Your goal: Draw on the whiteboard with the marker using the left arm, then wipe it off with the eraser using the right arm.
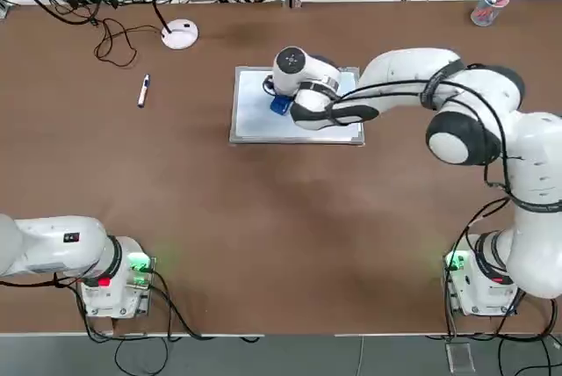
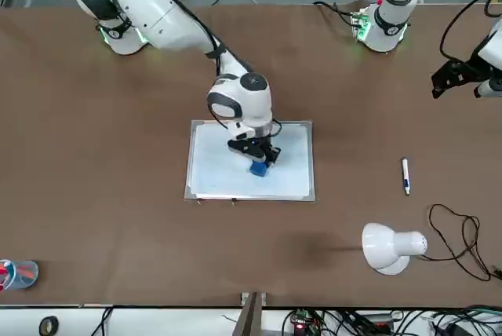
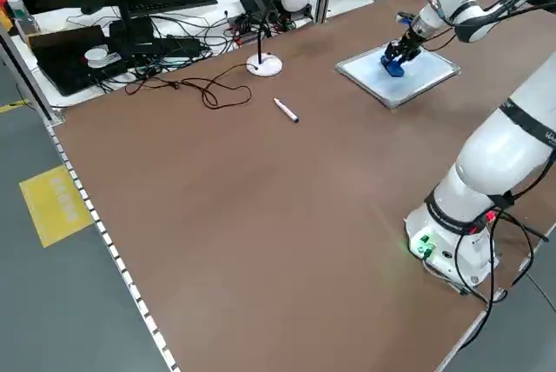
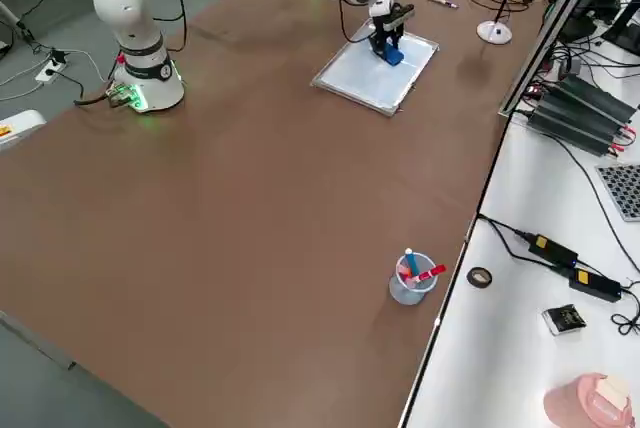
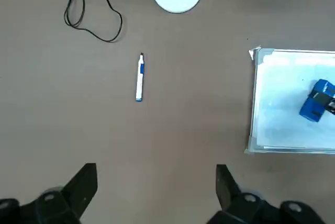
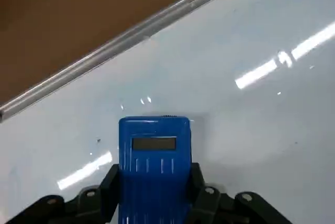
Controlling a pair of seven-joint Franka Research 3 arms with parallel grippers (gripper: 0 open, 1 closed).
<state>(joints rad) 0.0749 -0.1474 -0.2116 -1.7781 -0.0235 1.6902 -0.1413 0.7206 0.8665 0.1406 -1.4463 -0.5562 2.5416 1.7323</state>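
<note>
Your right gripper (image 6: 155,185) is closed on the blue eraser (image 6: 154,156), one finger against each side, and you have it down over the whiteboard (image 1: 250,121); seen from the robot's side, the eraser is a little left of the board's middle, well inside all four edges. The board lies flat near the table's far edge, the one across from the arm bases. Your left gripper (image 5: 157,192) stands wide open with nothing between its fingers, above the table (image 1: 219,235) on the left side. The marker (image 1: 144,90) lies on the table to the left of the board, well apart from the board's left edge and nearer the table's far left corner than its near one. Beyond the marker, close to the far edge, you have the white lamp (image 1: 180,34), and by the far right corner a cup of pens (image 1: 490,9)
</note>
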